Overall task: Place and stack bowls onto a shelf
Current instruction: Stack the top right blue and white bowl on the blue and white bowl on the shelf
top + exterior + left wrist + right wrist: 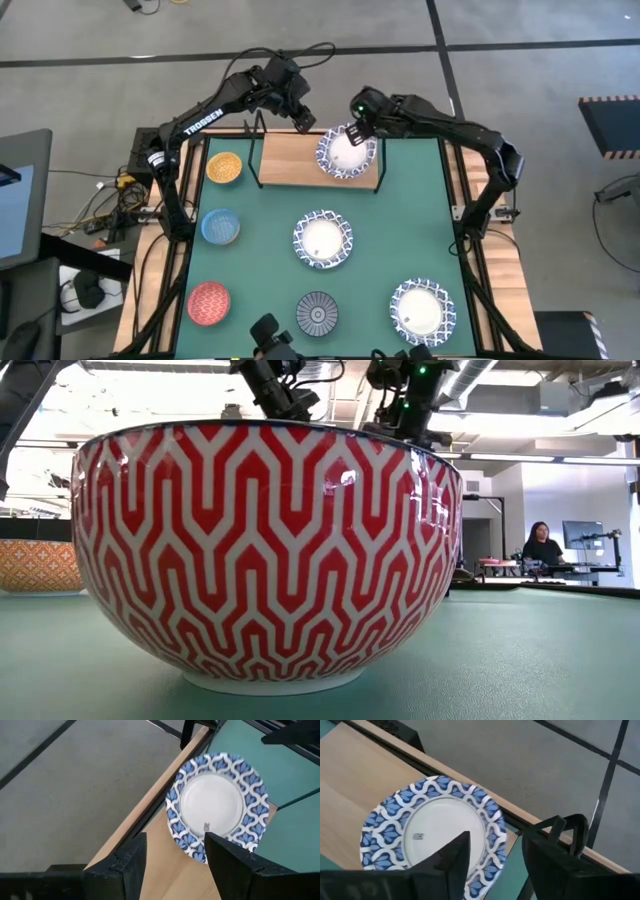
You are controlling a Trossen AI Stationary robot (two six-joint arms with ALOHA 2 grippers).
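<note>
Shelf bowls (pixel 347 153): you have two stacked blue-rimmed white bowls on the right end of the shelf (pixel 290 160), at the far edge of the green mat (pixel 400 235).
Right gripper (pixel 357 131): fingers parted, empty, over those bowls' far rim.
Left gripper (pixel 305 120): fingers parted, empty, just left of them.
Remaining bowls: two white bowls (pixel 322 240) and four small ones, including the red bowl (pixel 265 555), sit on the mat.

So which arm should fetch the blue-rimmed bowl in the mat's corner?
Probably the right: that blue-rimmed bowl lies on the right arm's side, and the right gripper is open and empty. The left gripper would reach across.
</note>
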